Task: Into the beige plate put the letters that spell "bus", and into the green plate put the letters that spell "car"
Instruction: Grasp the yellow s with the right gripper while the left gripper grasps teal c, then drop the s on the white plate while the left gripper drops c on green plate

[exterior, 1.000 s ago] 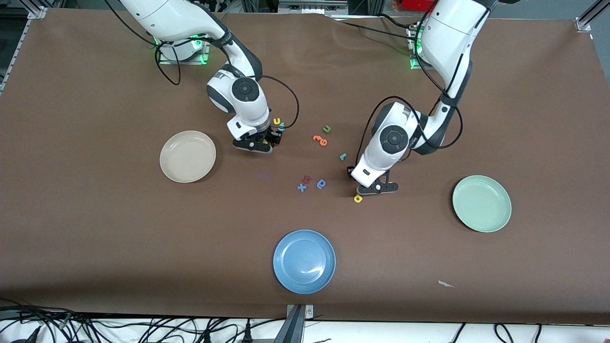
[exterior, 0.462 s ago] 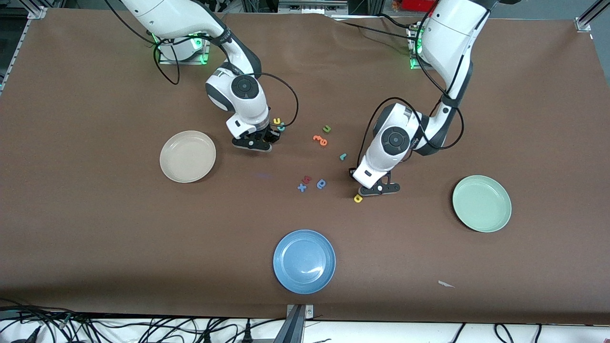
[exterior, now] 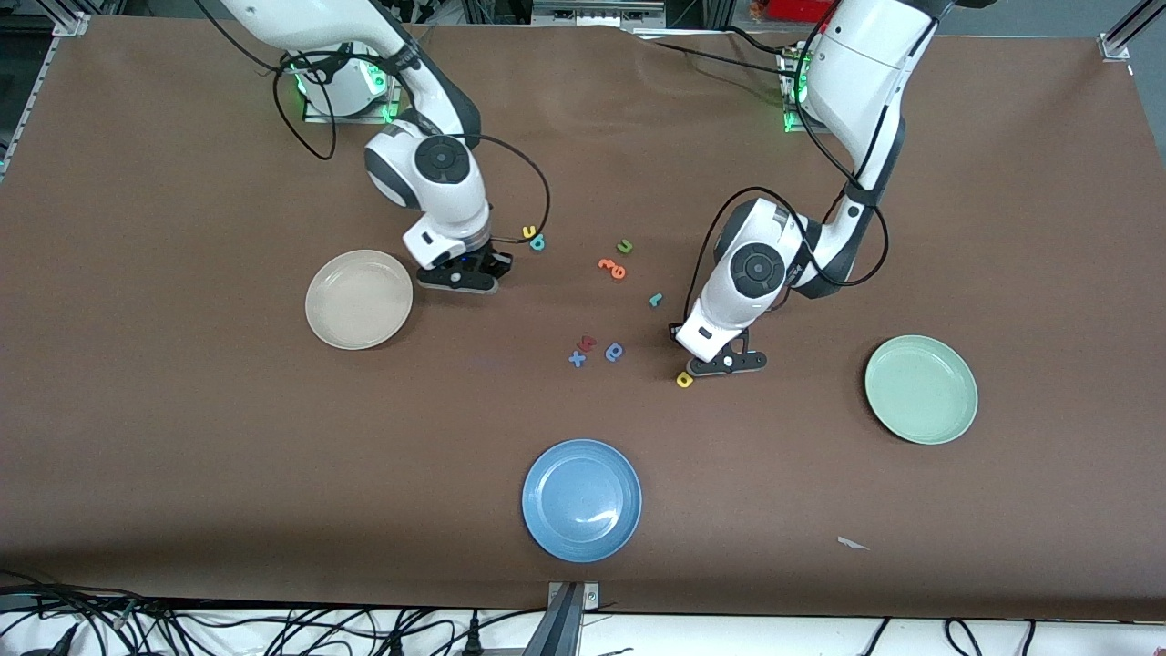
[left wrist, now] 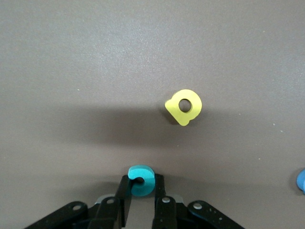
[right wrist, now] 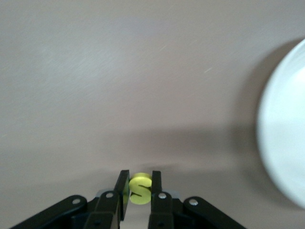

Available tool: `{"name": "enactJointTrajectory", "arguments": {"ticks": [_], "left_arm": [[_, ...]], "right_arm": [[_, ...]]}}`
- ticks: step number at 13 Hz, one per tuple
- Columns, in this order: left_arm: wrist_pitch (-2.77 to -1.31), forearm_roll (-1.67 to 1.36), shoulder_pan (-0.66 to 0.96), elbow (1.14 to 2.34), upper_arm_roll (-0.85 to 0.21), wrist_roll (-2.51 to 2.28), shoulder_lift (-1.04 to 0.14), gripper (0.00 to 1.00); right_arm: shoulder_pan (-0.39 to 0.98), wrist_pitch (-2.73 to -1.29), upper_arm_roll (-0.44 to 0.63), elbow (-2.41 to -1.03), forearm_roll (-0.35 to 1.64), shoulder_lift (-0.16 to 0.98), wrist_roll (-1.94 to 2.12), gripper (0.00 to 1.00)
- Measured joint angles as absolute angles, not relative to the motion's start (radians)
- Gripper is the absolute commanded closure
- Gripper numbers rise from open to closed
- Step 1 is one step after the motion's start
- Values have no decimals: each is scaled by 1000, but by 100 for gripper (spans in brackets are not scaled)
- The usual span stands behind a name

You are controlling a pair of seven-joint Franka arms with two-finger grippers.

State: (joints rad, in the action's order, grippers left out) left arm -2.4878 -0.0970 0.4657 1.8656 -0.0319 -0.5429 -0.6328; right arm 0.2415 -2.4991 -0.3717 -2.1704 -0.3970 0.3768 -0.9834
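Observation:
In the right wrist view my right gripper is shut on the yellow "s". In the front view it hangs beside the beige plate, which shows as a pale rim in that wrist view. My left gripper is shut on the teal "c"; in the front view it sits low over the table. The yellow "a" lies close by. The yellow "u" and teal "b" lie together. The teal "r" lies mid-table. The green plate stands at the left arm's end.
A blue plate stands nearest the front camera. A green "u" and orange letters lie near the middle. A blue rounded letter, a blue "x" and a red letter lie together.
My right gripper closed on the "s" and moved with it toward the beige plate, away from the "u" and "b". My left gripper's fingers closed on the "c"; that arm barely moved.

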Motion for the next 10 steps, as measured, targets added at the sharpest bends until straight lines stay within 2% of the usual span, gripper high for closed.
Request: {"name": "enactJointTrajectory", "arguments": {"ticks": [4,8,9,10], "left_arm": [[-2469,-56,460,1845,-23,-544,-629,84],[-2338,-8,396,1774,1,-486,-582,85],[-2325,-7,366,1773,2,-437,-567,85],[-2312,-6,332,1773,3,-384,-556,85]], "right_arm": [[118,-2355,-386,-2181,-396,291,-717,100],[-20,-2287,-390,-2190,-392,245,-487,100],[-39,-2281,-390,-2194,-392,245,-460,91],[-49,-2280,-390,-2203,-392,245,-448,68]]}}
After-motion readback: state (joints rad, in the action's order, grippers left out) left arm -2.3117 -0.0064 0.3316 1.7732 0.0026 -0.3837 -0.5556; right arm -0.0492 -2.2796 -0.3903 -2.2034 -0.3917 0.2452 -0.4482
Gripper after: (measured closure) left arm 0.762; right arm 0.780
